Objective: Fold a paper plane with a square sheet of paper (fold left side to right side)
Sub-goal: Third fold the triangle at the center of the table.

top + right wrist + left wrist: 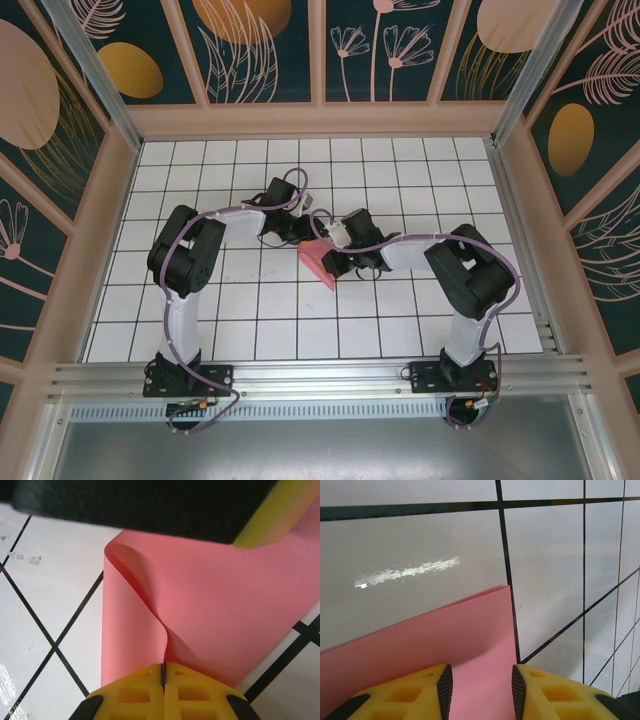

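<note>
The square sheet of paper (225,615) is thin, matte and pink-red. It lies near the centre of the glossy white gridded tabletop (400,310), one edge curled up in a smooth loop. The right gripper (163,672), with yellow plastic fingers, pinches that edge tight. The left gripper (481,685) stands partly open over the flat portion.

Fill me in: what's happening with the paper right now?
Both arms are on the pink-red sheet of paper. The right claw is shut on a raised edge of it, so the sheet curls up in a loose, uncreased fold. The left claw sits over the flat part near a corner, jaws apart, apparently not gripping.
</note>
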Controlling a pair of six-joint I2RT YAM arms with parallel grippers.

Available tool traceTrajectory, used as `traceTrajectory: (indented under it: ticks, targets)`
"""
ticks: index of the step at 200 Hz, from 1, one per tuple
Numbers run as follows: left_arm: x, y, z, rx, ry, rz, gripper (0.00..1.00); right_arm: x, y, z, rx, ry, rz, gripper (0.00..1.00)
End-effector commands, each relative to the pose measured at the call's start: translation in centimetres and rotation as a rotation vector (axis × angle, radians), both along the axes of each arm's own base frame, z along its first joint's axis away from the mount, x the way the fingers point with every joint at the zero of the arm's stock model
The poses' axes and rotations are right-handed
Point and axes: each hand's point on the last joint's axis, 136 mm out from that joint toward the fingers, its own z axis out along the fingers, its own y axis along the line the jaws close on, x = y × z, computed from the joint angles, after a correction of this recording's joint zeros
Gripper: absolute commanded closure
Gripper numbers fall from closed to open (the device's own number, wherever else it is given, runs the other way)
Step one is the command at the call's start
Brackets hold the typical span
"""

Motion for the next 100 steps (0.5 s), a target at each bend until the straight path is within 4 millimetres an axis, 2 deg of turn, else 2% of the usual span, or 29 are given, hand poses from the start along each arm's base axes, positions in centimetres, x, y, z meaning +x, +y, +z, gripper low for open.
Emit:
traceTrajectory:
  ticks: [1, 40, 100]
  targets:
    - [-1.1, 0.1, -0.3, 0.028, 0.004, -0.015, 0.59, -1.4, -0.9, -2.3, -0.062, 0.063, 0.0, 1.0]
    - [0.2, 0.0, 3.2, -0.004, -0.054, -0.017, 0.57, -2.0, -1.5, -3.3, -0.087, 0.087, -0.004, 1.0]
    - [3.5, 1.4, 9.1, -0.029, -0.144, 0.005, 0.52, -2.3, -1.6, -3.4, -0.087, 0.092, 0.003, 1.0]
